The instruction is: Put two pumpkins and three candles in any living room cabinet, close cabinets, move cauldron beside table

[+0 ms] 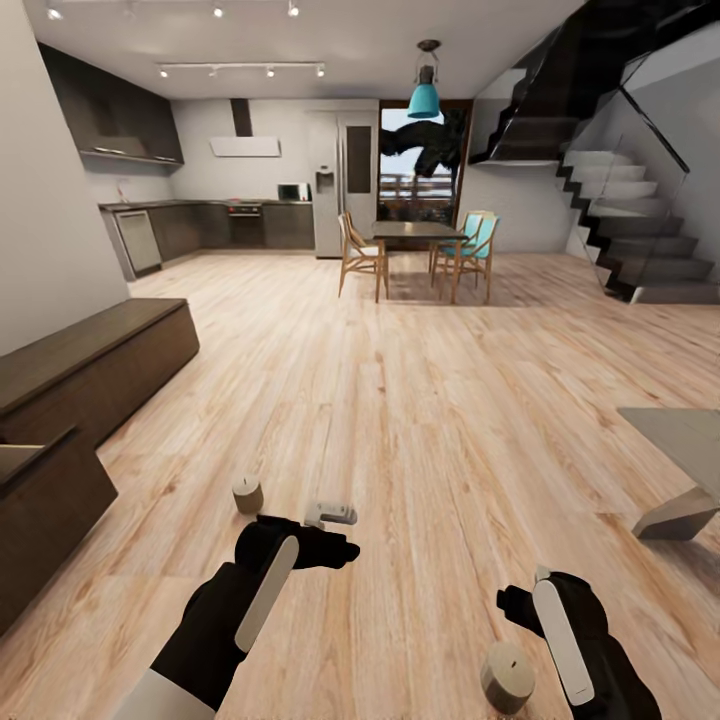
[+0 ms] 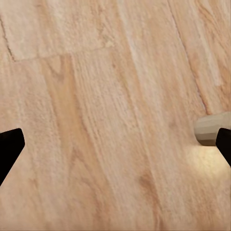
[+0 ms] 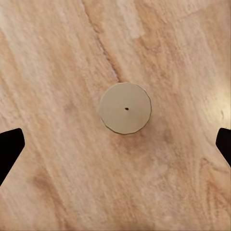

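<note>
Two tan candles stand on the wooden floor. One candle (image 1: 247,494) is just left of my left gripper (image 1: 330,535), and the other peeks in beside a fingertip in the left wrist view as candle (image 2: 214,127). My left gripper (image 2: 115,149) is open over bare floor. The other candle (image 1: 507,677) sits directly under my open right gripper (image 1: 520,600), centred between the fingers as candle (image 3: 125,108), with the gripper (image 3: 115,149) above it. The dark brown cabinet (image 1: 90,365) runs along the left wall, and its near drawer (image 1: 20,465) looks pulled out. The pumpkins, the cauldron and a third candle are out of view.
A low grey table (image 1: 680,440) stands at the right edge. Far ahead are a dining table with chairs (image 1: 415,235), a staircase (image 1: 630,230) at the right and the kitchen units (image 1: 200,225) at the back. Wooden floor stretches between them.
</note>
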Available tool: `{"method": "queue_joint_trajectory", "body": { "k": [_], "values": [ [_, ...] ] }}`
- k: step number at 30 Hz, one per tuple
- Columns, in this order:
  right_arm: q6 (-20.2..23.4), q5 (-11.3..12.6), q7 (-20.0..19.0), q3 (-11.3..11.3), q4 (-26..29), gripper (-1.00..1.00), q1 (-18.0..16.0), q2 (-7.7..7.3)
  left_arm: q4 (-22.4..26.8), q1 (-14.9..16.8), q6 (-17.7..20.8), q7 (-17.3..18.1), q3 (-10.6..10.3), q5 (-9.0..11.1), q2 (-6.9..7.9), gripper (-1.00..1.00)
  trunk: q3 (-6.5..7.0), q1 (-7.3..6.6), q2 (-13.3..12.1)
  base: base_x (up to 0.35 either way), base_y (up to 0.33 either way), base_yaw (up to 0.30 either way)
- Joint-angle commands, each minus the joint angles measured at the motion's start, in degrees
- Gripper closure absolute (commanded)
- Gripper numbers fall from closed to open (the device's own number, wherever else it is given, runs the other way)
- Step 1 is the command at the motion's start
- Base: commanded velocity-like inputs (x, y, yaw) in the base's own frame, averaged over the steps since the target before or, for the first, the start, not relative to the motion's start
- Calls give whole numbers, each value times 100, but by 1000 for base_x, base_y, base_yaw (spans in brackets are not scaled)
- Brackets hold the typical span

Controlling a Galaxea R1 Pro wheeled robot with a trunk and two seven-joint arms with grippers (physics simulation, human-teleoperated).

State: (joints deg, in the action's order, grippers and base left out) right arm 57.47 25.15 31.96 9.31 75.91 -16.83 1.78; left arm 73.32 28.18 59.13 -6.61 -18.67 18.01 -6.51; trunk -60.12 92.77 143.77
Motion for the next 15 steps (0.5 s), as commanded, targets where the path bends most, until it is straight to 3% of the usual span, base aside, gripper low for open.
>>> {"method": "queue_joint_trajectory", "body": {
  "k": [1,8,15],
  "values": [
    [11,59,36,8,5,-100,-4,3,4,3,20,-60,-4,63,1,-100,-29,1,4,0,0,-120],
    [10,56,-162,2,3,-100,-4,-1,1,4,20,-60,-86,63,-1,-100,-184,19,14,0,0,-189],
    [2,46,-196,-80,8,-100,1,20,16,3,20,-63,-106,63,-1,-100,-339,37,23,0,0,-42]
  ]
}}
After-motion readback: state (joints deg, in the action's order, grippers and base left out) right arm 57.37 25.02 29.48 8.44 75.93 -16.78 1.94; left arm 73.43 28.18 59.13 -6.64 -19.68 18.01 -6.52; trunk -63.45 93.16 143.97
